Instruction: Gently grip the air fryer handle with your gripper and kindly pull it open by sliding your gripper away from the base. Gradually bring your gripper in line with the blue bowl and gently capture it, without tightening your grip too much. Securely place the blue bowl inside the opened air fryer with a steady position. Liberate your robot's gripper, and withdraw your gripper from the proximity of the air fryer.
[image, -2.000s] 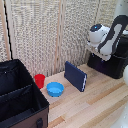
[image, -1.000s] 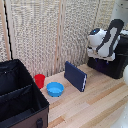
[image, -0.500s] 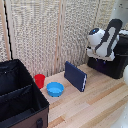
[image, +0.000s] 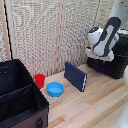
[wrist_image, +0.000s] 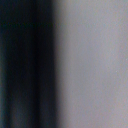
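Starting at the desk's near edge, there's a black fabric case (image: 17, 97) with dividers filling the near corner on the exterior view's left. Just past it sit the blue bowl (image: 55, 89) and a red cup (image: 39, 80), close together on bare wood and well apart from the arm, so the bowl's untouched. A dark-blue slab (image: 75, 76) stands tilted on edge mid-desk. Toward the far corner on the exterior view's right is the air fryer (image: 114, 62), with the gripper (image: 98, 55) pressed up against its front, probably at the handle. The fingers are hidden and the wrist view's pure blur, so honestly can't tell if they're apart or clamped.
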